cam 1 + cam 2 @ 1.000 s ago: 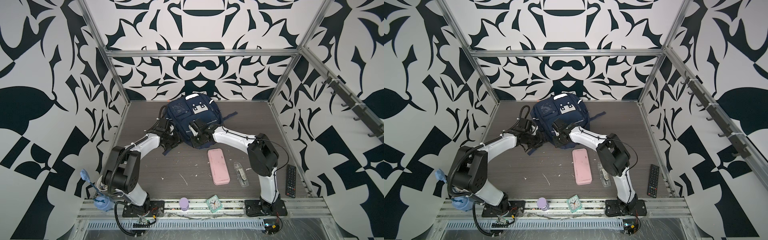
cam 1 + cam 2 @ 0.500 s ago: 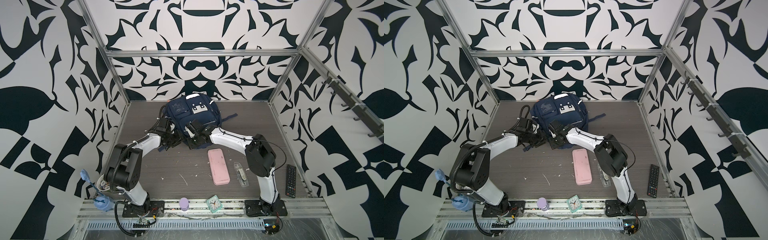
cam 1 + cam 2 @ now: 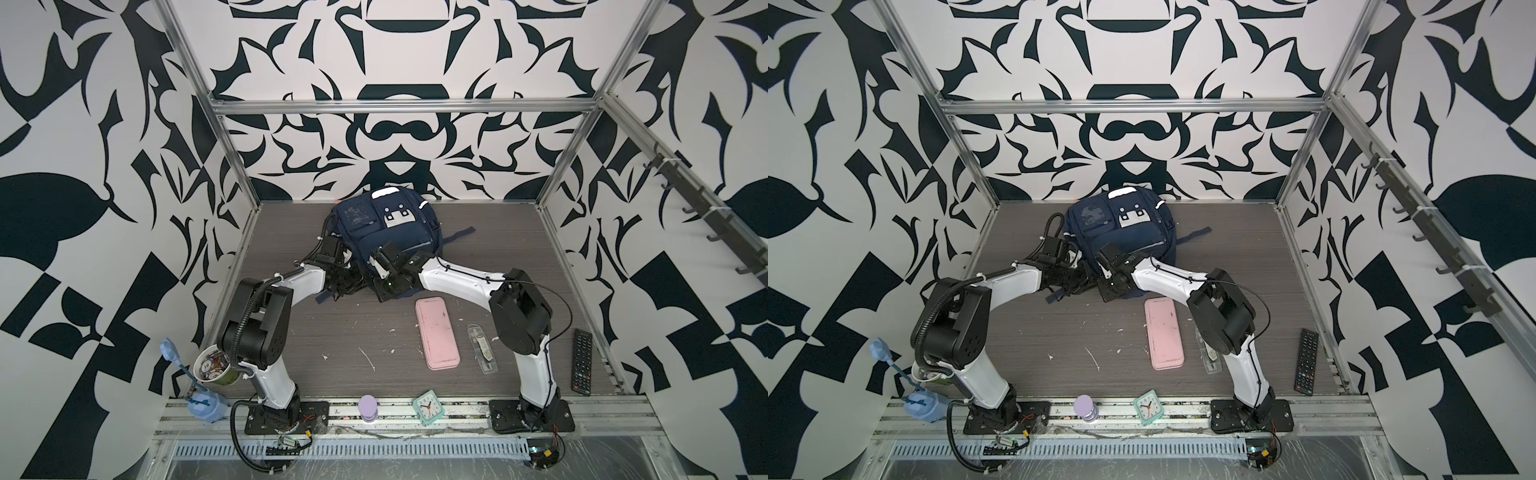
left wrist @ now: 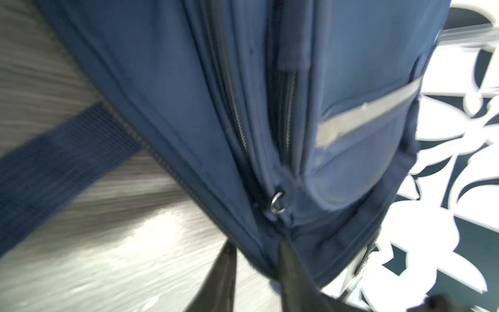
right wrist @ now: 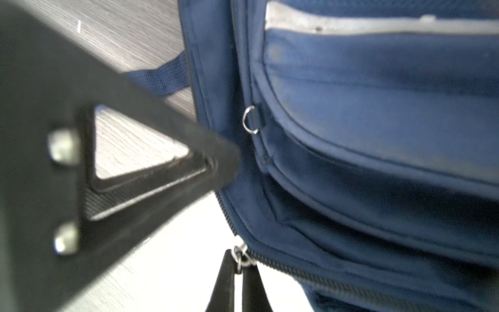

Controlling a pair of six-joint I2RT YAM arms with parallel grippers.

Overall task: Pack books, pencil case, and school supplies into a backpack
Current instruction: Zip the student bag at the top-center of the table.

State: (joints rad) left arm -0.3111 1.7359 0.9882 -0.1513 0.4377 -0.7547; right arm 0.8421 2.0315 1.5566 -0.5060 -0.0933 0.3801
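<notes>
**While I am gripping the backpack (image 3: 386, 232): packing barely begun**

I am pinching its zipper pull (image 5: 241, 255) in the fully closed right gripper (image 5: 239, 263), and the left gripper (image 4: 256, 272) is clamping a fold of its fabric. The pencil case (image 3: 437, 332) and school supplies (image 3: 482, 349) are lying unpacked on the surface (image 3: 332, 332). The books are not showing.

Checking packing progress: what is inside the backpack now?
Fabric hides the interior of the backpack; no contents show. The pink pencil case and clear supplies packet lie outside on the table.
</notes>
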